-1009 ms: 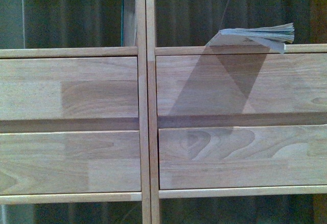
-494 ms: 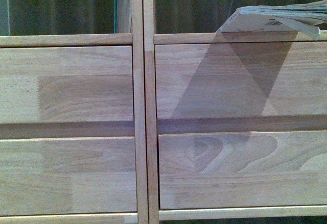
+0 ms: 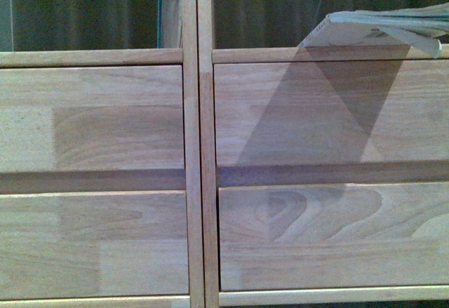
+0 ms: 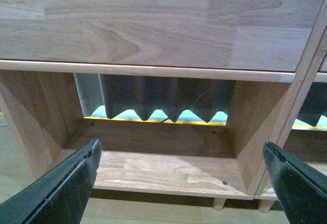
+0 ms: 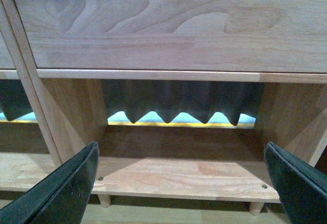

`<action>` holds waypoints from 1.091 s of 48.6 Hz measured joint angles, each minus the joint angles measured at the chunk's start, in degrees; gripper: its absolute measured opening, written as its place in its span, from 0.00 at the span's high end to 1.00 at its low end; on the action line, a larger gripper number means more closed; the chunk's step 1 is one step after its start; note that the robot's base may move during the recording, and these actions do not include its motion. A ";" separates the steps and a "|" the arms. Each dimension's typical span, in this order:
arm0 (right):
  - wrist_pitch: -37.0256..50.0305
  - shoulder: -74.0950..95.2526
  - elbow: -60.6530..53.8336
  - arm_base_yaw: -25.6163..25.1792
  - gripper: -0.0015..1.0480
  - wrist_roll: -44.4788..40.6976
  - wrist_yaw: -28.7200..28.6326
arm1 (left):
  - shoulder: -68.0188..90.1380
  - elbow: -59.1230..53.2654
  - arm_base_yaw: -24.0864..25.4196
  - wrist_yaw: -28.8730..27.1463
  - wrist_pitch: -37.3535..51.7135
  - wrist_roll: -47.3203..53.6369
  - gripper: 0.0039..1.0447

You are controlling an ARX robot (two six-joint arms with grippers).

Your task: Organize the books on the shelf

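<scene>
The light-wood shelf (image 3: 196,146) fills the front view with its four drawer fronts and centre posts. A pale paperback book (image 3: 382,27) lies flat on the ledge above the upper right drawer, its pages overhanging the edge. A thin green edge (image 3: 161,10) stands upright in the upper left compartment beside the post. Neither arm shows in the front view. My left gripper (image 4: 181,155) is open in front of the shelf's bottom left compartment (image 4: 163,170), holding nothing. My right gripper (image 5: 181,155) is open before the bottom right compartment (image 5: 179,175), also holding nothing.
A dark pleated curtain (image 5: 184,99) hangs behind the shelf, with a bright gap under its hem. Short round legs (image 4: 218,202) lift the shelf off a pale floor. The vertical divider (image 5: 28,96) separates the two bottom compartments.
The front view has closed in on the shelf since a second ago: the drawers look larger and the paperback has slid toward the upper right corner. Little differs over the last half second.
</scene>
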 joint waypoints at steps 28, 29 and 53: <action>0.00 0.00 0.00 0.00 0.07 0.00 0.02 | -0.02 0.00 0.00 0.00 0.00 0.02 0.07; 0.00 0.00 0.00 0.00 0.07 0.00 0.02 | -0.02 0.00 0.00 0.02 0.00 0.00 0.07; -0.70 4.76 1.22 1.62 0.07 4.33 6.97 | -0.02 0.00 0.00 0.00 0.00 0.00 0.07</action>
